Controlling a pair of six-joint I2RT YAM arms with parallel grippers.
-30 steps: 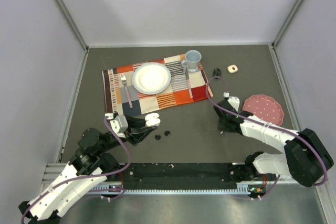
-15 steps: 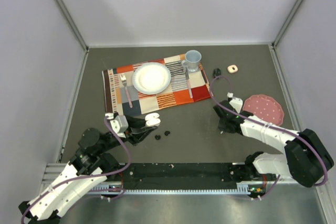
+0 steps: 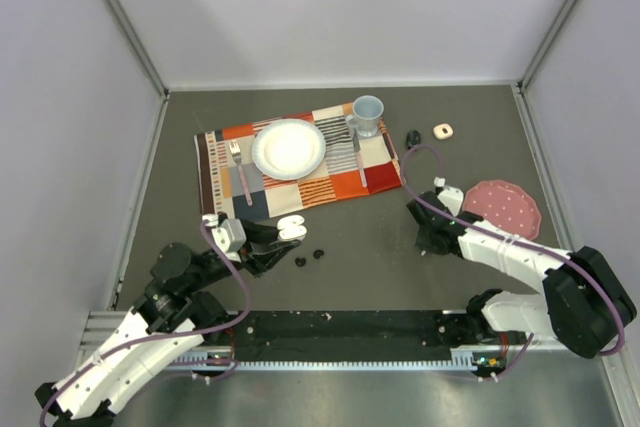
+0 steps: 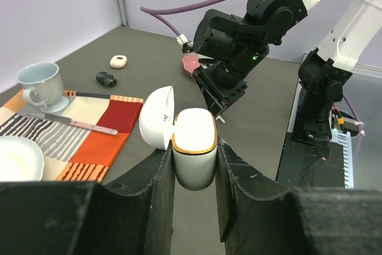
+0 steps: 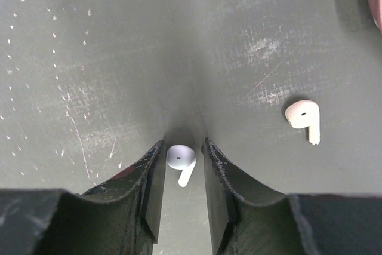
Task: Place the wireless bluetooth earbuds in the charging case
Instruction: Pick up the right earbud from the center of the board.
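Note:
My left gripper (image 4: 194, 154) is shut on the white charging case (image 4: 194, 140). It holds the case off the table with the lid (image 4: 156, 117) swung open to the left; the case (image 3: 290, 229) also shows in the top view. My right gripper (image 5: 181, 158) points down at the table, open. A white stemmed earbud (image 5: 181, 160) lies between its narrowly parted jaws, with a small gap on the right. A second white earbud (image 5: 302, 117) lies free to the right. Two black earbuds (image 3: 300, 261) (image 3: 318, 253) lie on the table just right of the case.
A patterned placemat (image 3: 330, 187) holds a white plate (image 3: 288, 147), a cup (image 3: 367, 114), a fork (image 3: 238, 172) and a knife (image 3: 357, 157). A small black item (image 3: 412, 137) and a pale case (image 3: 443, 130) lie behind the right arm. A pink plate (image 3: 503, 207) is at the right.
The right wrist and its cable have shifted very slightly. The left arm with the case has stayed put.

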